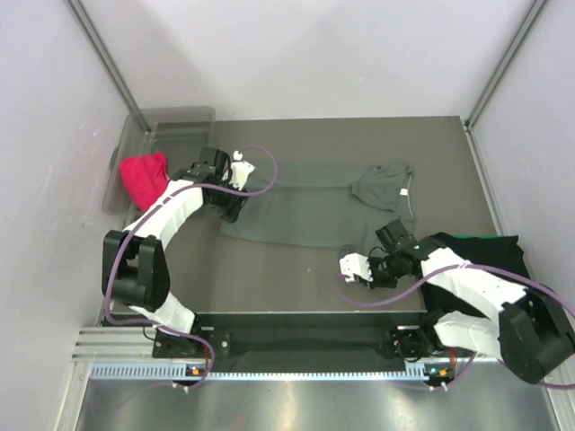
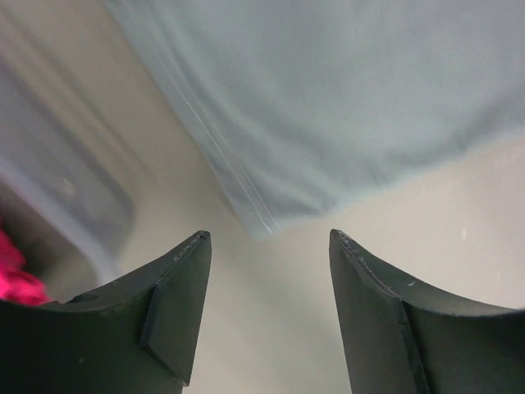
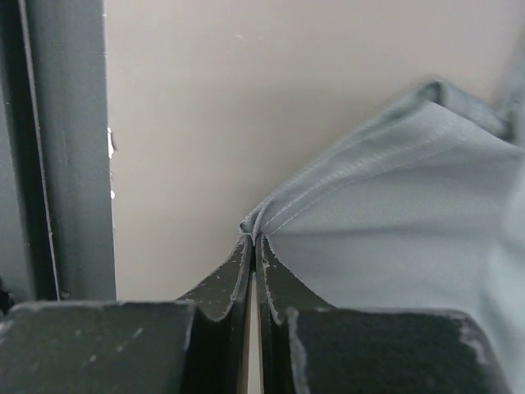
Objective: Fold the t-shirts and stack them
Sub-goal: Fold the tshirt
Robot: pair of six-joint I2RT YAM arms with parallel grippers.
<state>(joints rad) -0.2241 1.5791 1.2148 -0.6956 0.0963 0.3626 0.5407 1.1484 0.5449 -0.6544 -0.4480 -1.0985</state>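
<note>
A dark grey t-shirt (image 1: 310, 211) lies spread across the middle of the table, its white neck label (image 1: 405, 191) at the right end. My left gripper (image 1: 230, 208) is open and empty at the shirt's left end. In the left wrist view a hemmed corner of the shirt (image 2: 262, 217) lies just ahead of the open gripper (image 2: 267, 242). My right gripper (image 1: 348, 252) is shut on the shirt's near hem corner (image 3: 271, 215); the wrist view shows the gripper (image 3: 253, 240) pinching the stitched edge. Black folded t-shirts (image 1: 490, 250) lie at the right, partly under my right arm.
A clear plastic bin (image 1: 171, 126) stands at the back left with a red cloth (image 1: 144, 177) hanging over its near side; the cloth also shows in the left wrist view (image 2: 12, 271). A black rail (image 1: 305, 319) runs along the table's near edge.
</note>
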